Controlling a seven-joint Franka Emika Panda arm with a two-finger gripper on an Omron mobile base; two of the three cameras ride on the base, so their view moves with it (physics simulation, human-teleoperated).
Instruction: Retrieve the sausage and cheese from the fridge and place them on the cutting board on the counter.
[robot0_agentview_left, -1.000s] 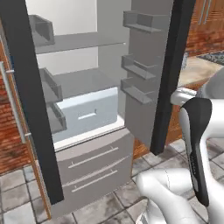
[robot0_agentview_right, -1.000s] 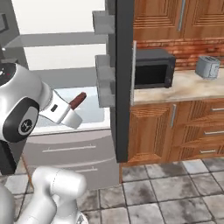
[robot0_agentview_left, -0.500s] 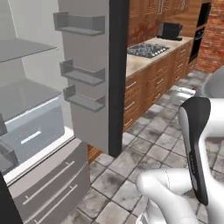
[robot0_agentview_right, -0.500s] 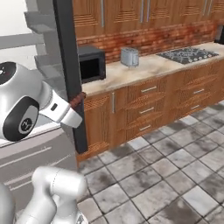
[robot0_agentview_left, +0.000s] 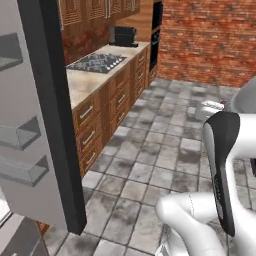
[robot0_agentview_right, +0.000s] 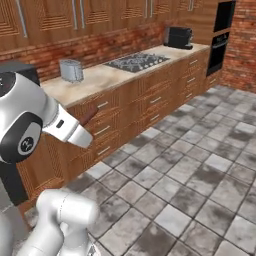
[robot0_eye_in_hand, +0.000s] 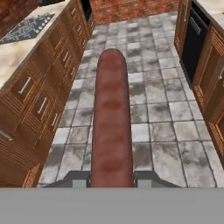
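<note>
With the grey fridge door (robot0_agentview_left: 45, 125) at far left and the beige marbled counter (robot0_agentview_right: 107, 75) beyond it, the gripper (robot0_eye_in_hand: 111, 177), clamped on the long reddish-brown sausage (robot0_eye_in_hand: 111, 118), should stay level and firm until the cutting board appears.

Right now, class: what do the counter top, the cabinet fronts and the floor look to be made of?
Counter: pale stone, matt, going by its beige marbling.
Cabinet fronts: orange-brown wood, lightly glossy, with visible grain and silver bar handles.
Floor: grey stone or ceramic tiles, mottled, with dark grout lines; which of the two is unclear.
</note>
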